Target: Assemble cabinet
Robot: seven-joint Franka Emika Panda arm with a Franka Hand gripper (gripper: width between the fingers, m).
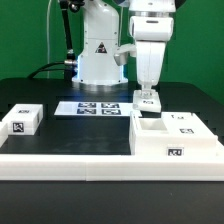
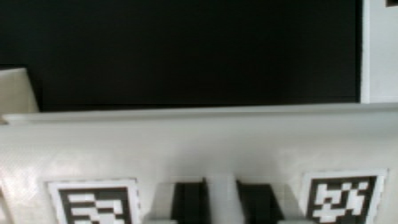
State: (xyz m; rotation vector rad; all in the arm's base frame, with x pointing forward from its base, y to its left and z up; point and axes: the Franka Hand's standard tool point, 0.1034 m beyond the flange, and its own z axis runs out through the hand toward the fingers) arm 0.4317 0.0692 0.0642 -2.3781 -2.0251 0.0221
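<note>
My gripper (image 1: 148,93) hangs straight down at the exterior view's right of centre, its fingers at a small white cabinet panel (image 1: 148,101) with a marker tag. This panel sits just behind the white cabinet body (image 1: 176,133). In the wrist view the panel (image 2: 196,140) fills the lower half, with tags on either side. My gripper (image 2: 222,203) shows two dark fingers (image 2: 191,203) close together with a thin light strip of the panel between them, so it looks shut on the panel. Another small white tagged part (image 1: 22,120) lies at the exterior view's left.
The marker board (image 1: 98,107) lies flat in front of the robot base (image 1: 100,60). A long white wall (image 1: 70,162) runs along the table's front edge. A black cable hangs at the back left.
</note>
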